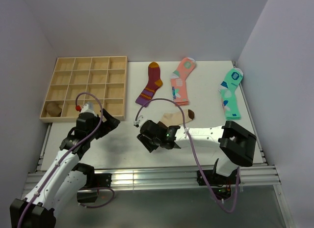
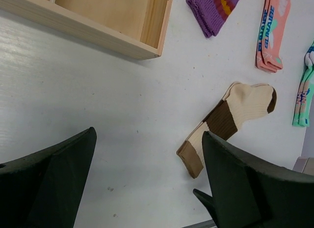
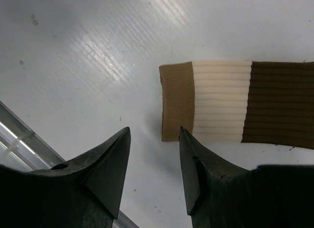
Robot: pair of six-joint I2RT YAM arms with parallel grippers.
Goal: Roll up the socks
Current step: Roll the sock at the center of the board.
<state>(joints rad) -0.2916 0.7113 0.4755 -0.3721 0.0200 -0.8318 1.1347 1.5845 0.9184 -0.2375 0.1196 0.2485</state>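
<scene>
Item: beige sock (image 3: 221, 102), ribbed knit, lying flat, with tan cuff and cream and dark-brown bands. Its cuff edge lies just beyond the right gripper (image 3: 154, 132), whose black tapered fingers are slightly parted and empty. The left gripper (image 2: 149, 134) is spread wide and empty.

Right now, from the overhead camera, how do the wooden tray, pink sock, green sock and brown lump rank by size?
1. Wooden tray
2. Pink sock and green sock, too alike to rank
3. Brown lump, smallest
</scene>
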